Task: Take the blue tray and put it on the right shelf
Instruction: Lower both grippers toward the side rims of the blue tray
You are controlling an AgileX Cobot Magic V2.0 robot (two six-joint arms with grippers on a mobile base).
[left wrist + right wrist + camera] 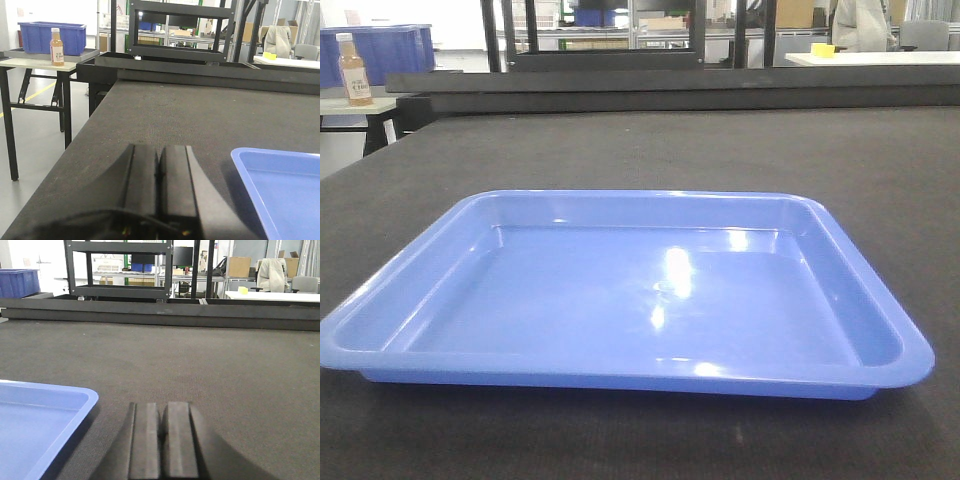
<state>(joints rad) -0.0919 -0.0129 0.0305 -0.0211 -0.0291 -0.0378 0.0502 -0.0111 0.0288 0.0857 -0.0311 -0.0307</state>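
Between the two grippers, on the dark matte worktop, the blue tray lies flat with its long side toward the front camera. Its glossy floor catches white glints around a small round mark at the centre. The left gripper sits low over the worktop with its two black fingers pressed together and nothing held between them. The tray's near corner lies just to its right, with a strip of bare worktop between them. The right gripper is likewise clenched on nothing, fingers side by side. The tray's rounded corner sits just to its left, apart from it. Ahead of both grippers the worktop runs to a raised dark edge, and beyond that stands a black metal rack. Far ahead and to the left of the left gripper, a side table carries a deep, darker blue bin. A bottle of orange liquid stands upright in front of the bin.
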